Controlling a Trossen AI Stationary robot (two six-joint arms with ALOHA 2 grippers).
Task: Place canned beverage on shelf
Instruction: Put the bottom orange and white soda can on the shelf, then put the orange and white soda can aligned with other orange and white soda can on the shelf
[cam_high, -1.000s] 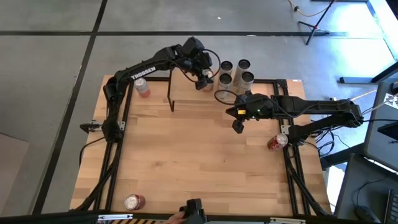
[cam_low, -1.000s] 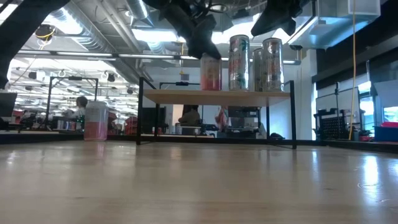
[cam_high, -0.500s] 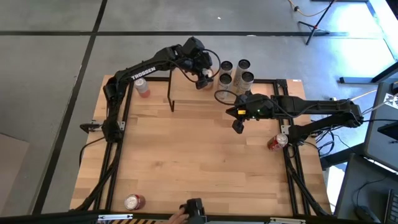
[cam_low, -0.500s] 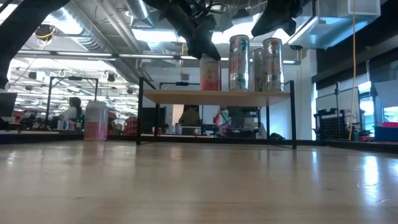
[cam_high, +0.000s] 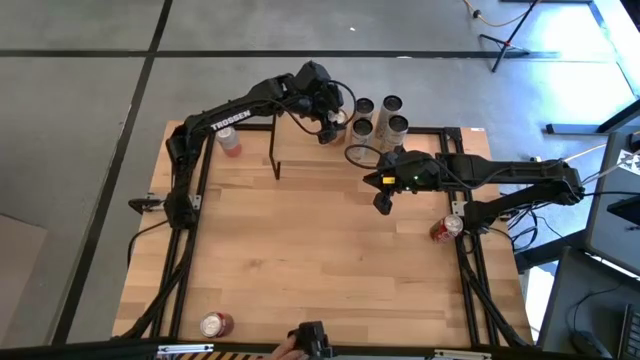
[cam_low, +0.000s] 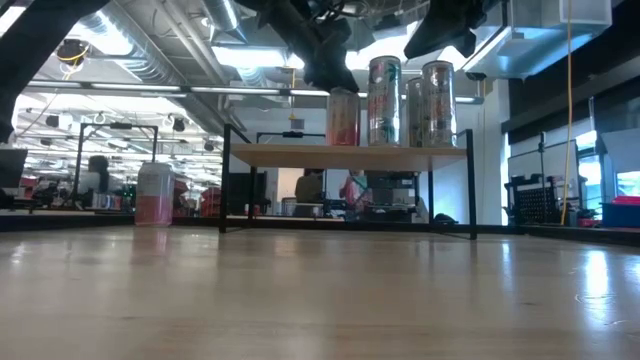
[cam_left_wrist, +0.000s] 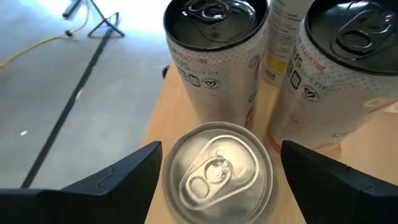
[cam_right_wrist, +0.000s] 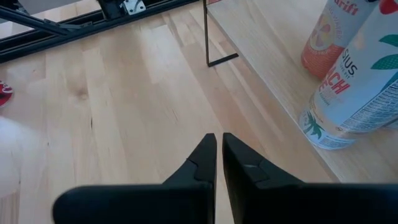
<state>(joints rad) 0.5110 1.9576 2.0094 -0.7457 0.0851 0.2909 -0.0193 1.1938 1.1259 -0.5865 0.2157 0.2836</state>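
Overhead, left claw (cam_left_wrist: 217, 163) hides the pink can (cam_low: 342, 117) on the shelf (cam_low: 350, 156); fingers apart, seemingly clear of it. Right claw (cam_right_wrist: 219, 155) together over bench (cam_high: 330, 260).

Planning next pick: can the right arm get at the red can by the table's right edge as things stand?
Probably yes. The red can lies right up against the black frame rail near the right arm's base. The right gripper hangs close by, jaws shut and empty, so they'd need to open first.

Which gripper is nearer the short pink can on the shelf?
Left. The left gripper hangs open right above the short pink can, fingers either side. The right gripper waits shut over the wooden tabletop, off the shelf.
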